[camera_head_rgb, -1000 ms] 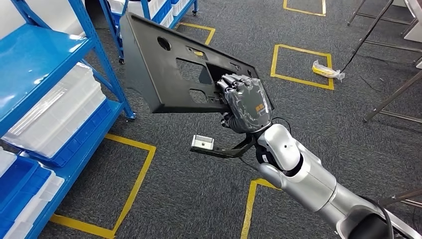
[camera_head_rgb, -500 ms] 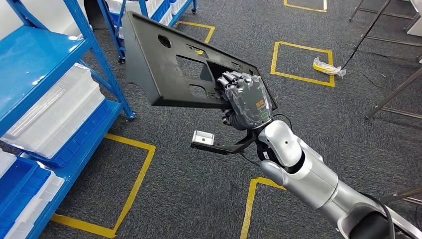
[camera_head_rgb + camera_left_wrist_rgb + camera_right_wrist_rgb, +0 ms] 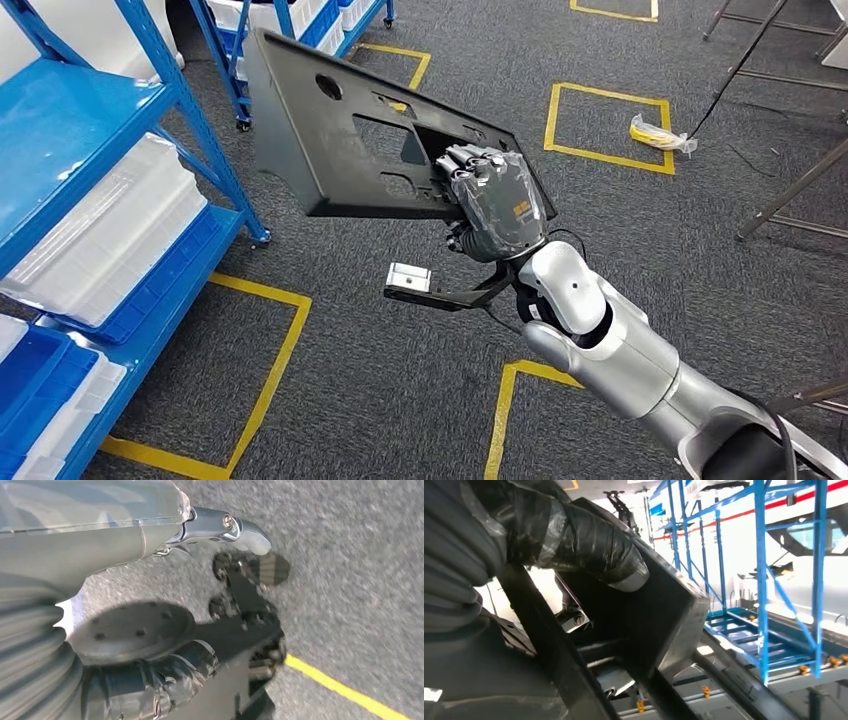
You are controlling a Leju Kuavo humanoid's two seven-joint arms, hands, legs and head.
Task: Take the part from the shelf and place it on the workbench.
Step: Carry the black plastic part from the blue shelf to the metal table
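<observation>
Head view: the right hand (image 3: 497, 203), grey and wrapped in clear film, grips one end of a large flat black plastic panel with rectangular cut-outs and a round hole (image 3: 340, 130). Its fingers are curled over the panel's edge into a cut-out. The panel is held in the air, tilted, above the dark grey carpet floor (image 3: 380, 380), clear of the blue metal shelf rack (image 3: 90, 150) standing at the left. White translucent plastic bins (image 3: 110, 230) sit on the rack's lower shelf. Yellow tape squares (image 3: 600, 130) mark the carpet, and a small yellow-and-clear plastic bag (image 3: 658, 137) lies at the corner of one square. The silver right arm (image 3: 620, 350) comes in from the lower right.

Left wrist view: the left hand (image 3: 150, 680) hangs over the grey carpet with a yellow tape line (image 3: 345, 692) beside it. Only its taped thumb, ribbed cover and one stretched-out silver finger are plain, so I cannot tell how its other fingers lie.

Right wrist view: the right hand's thick taped thumb (image 3: 589, 545) presses on the black panel (image 3: 664, 610), with blue rack frames (image 3: 764, 580) behind.
</observation>
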